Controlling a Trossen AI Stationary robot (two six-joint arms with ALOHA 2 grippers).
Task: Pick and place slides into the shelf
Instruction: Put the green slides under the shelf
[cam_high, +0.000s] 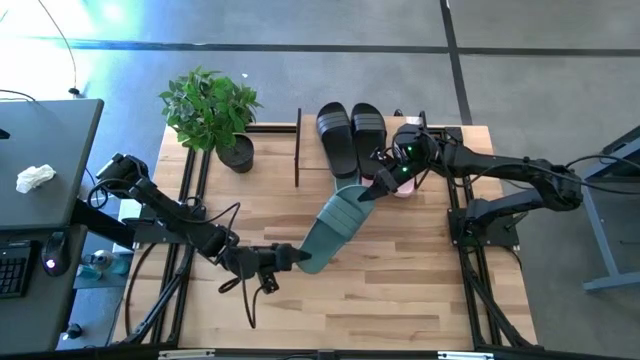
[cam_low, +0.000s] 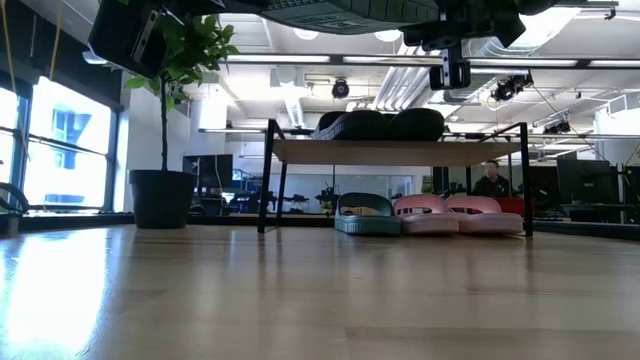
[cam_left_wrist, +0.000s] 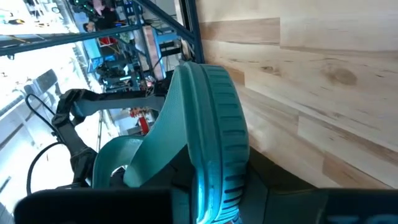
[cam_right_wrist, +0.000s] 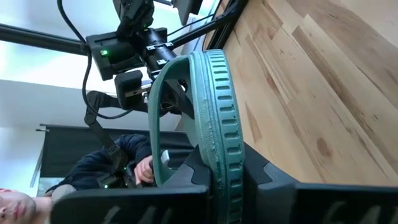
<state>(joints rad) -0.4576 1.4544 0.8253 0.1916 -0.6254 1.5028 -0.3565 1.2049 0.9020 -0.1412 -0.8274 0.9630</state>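
A dark green slide (cam_high: 330, 228) hangs in the air over the middle of the table, strap up, held at both ends. My left gripper (cam_high: 298, 258) is shut on its near end and my right gripper (cam_high: 373, 189) on its far end. In the low view the slide (cam_low: 330, 10) shows from below at the top edge. The shelf (cam_low: 400, 151) stands at the table's far side. Two black slides (cam_high: 352, 138) lie on its top board. A green slide (cam_low: 367, 214) and two pink slides (cam_low: 455, 213) rest soles down on the table under it. My left gripper pinches the sole's near end (cam_left_wrist: 214, 180) between its two fingers, one over the footbed, one under the sole. The fingers come about level from the table's near left, at a slant to the slide. That end is lifted clear. My right gripper pinches the sole's far end (cam_right_wrist: 221, 177), one finger on the footbed side, one below. Its fingers come about level from the far right, along the slide. The slide hangs between both grippers, clear of the table.
A potted plant (cam_high: 215, 110) stands at the far left corner, left of the shelf. Bare wooden tabletop (cam_high: 400, 290) lies under and in front of the slide. A person (cam_right_wrist: 93, 168) sits beyond the table's far side.
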